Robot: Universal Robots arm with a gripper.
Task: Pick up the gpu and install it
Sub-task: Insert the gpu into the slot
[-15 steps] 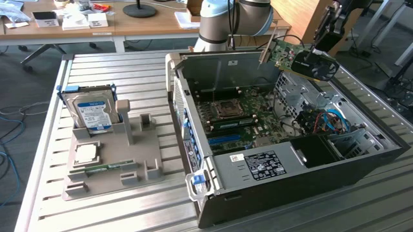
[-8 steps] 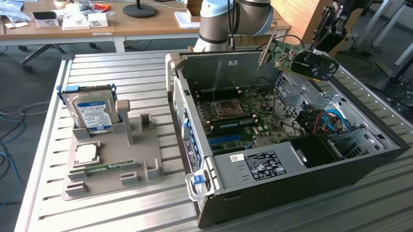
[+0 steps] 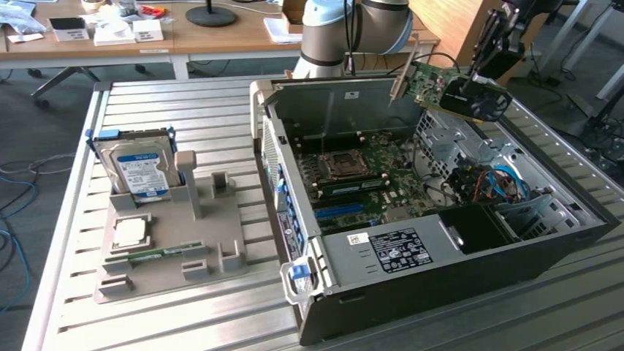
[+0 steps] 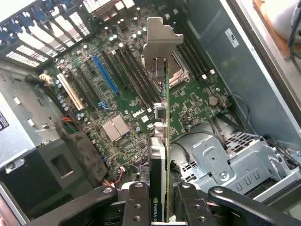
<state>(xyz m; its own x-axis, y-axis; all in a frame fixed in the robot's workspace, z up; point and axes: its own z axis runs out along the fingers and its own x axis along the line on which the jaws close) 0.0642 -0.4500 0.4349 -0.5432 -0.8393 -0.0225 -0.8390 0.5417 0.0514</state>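
The gpu [image 3: 440,84], a green circuit card with a black block and a silver end bracket, hangs in the air over the back corner of the open computer case [image 3: 546,252]. My gripper [image 3: 484,79] is shut on the card's black-block end. In the wrist view the gpu [image 4: 162,141] stands edge-on between my fingers [image 4: 136,207], its silver bracket pointing away from me, well above the green motherboard [image 4: 127,94]. The card touches nothing in the case. A blue slot [image 4: 104,74] and several black slots lie on the board below.
A grey fixture tray [image 3: 166,241] at the exterior view's left holds a silver hard drive [image 3: 142,172], a processor chip [image 3: 131,232] and a memory stick [image 3: 154,255]. The case walls, a drive cage [image 4: 235,160] and loose cables [image 3: 502,183] surround the board. Desks stand behind.
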